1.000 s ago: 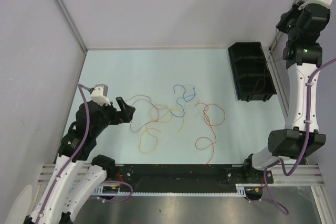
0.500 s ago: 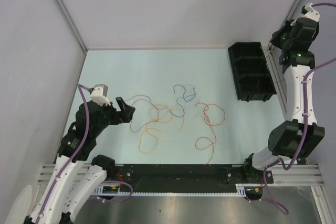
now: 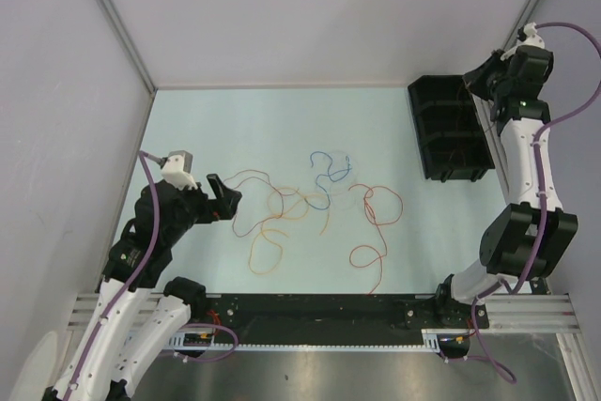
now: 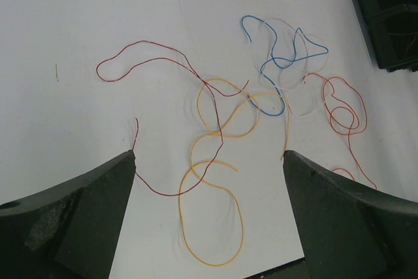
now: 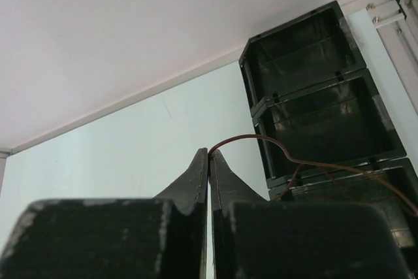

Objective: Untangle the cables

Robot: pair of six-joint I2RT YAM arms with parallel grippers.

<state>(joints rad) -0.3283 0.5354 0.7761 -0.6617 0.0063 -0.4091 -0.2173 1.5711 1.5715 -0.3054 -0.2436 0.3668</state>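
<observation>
Overhead view of a pale blue-green worktop (image 3: 282, 129) enclosed by plain grey walls (image 3: 310, 7). Two white and black robot arms rise from the bottom edge. The left arm (image 3: 141, 251) is at lower left and the right arm (image 3: 526, 166) stretches up the right side.

A black plastic three-compartment bin (image 3: 438, 80) sits at upper right, well apart from the loose tangle of thin coloured cables (image 3: 315, 208) at centre.

In the left wrist view, a dark red wire (image 4: 157, 47) crosses looping yellow-orange wire (image 4: 228, 191). A blue wire (image 4: 274, 63) and an orange-red wire (image 4: 343, 106) lie at upper right.

The left hand (image 4: 209, 156) is released, its fingers spread wide high above the table at the left of the tangle and grasping nothing.

The right hand (image 5: 208, 153) is clenched beside the bin, pinching a thin brown wire (image 5: 261, 138). This wire trails into the bin compartment lowest in the frame.
</observation>
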